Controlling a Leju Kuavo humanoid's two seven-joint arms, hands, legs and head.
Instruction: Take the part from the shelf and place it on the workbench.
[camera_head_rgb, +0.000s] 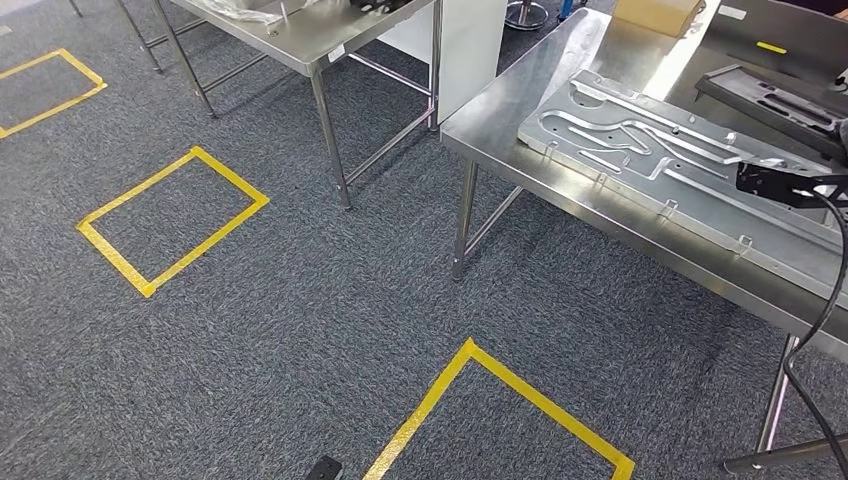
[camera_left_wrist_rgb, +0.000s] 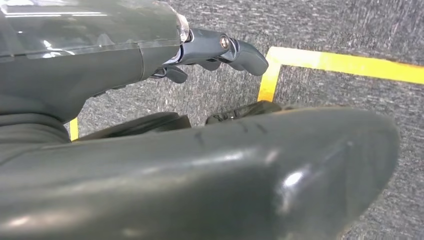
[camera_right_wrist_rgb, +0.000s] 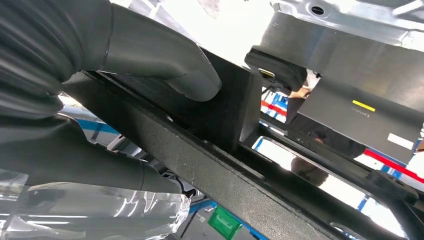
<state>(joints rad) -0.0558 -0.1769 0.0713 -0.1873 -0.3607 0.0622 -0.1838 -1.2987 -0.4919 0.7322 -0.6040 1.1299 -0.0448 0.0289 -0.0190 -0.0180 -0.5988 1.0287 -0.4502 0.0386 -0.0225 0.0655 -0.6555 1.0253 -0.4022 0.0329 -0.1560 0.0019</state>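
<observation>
My right hand (camera_right_wrist_rgb: 115, 55) grips a black textured frame-like part (camera_right_wrist_rgb: 220, 170), with the thumb pressed on its upper face. In the head view one end of this black part (camera_head_rgb: 785, 183) hangs over the right side of the steel workbench (camera_head_rgb: 520, 105), just above a large machined aluminium plate (camera_head_rgb: 640, 150). Whether the part touches the plate I cannot tell. My left hand (camera_left_wrist_rgb: 215, 50) hangs over the carpet with its fingers apart and nothing in it.
A grey panel with a yellow label (camera_right_wrist_rgb: 357, 107) lies at the back of the workbench. A cardboard box (camera_head_rgb: 655, 14) stands at its far end. Another steel table (camera_head_rgb: 300, 40) stands to the left. Yellow tape squares (camera_head_rgb: 170, 220) mark the carpet.
</observation>
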